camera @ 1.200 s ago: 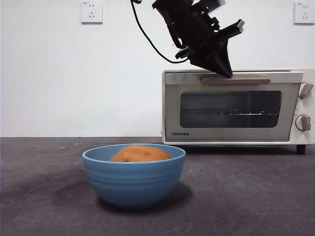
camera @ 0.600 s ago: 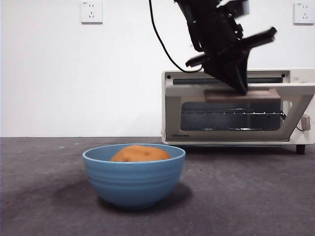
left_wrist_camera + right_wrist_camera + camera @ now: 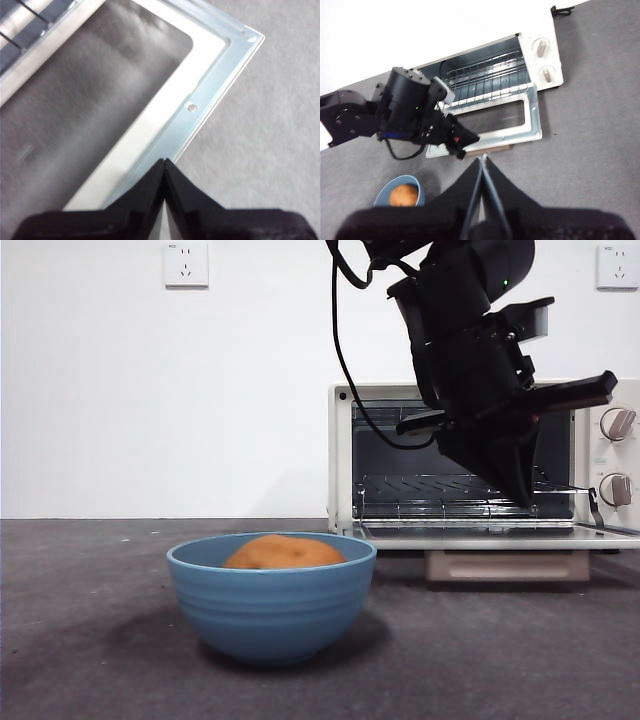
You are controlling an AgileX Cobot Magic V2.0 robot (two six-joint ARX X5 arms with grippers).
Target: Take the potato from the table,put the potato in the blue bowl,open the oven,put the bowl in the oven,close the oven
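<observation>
The cream-white Toshiba toaster oven (image 3: pixel 480 465) stood open, its dark glass door (image 3: pixel 490 534) flat, as the left gripper (image 3: pixel 522 495), jaws pressed together and empty, hovered above it. The orange-brown potato (image 3: pixel 284 553) sat inside the ridged blue bowl (image 3: pixel 271 600), ready for loading.

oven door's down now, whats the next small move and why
Probably lift the left gripper up and away from the open door, then head for the blue bowl. The oven is open with its rack showing, the potato already sits in the bowl, and the left gripper's shut jaws hold nothing.
</observation>
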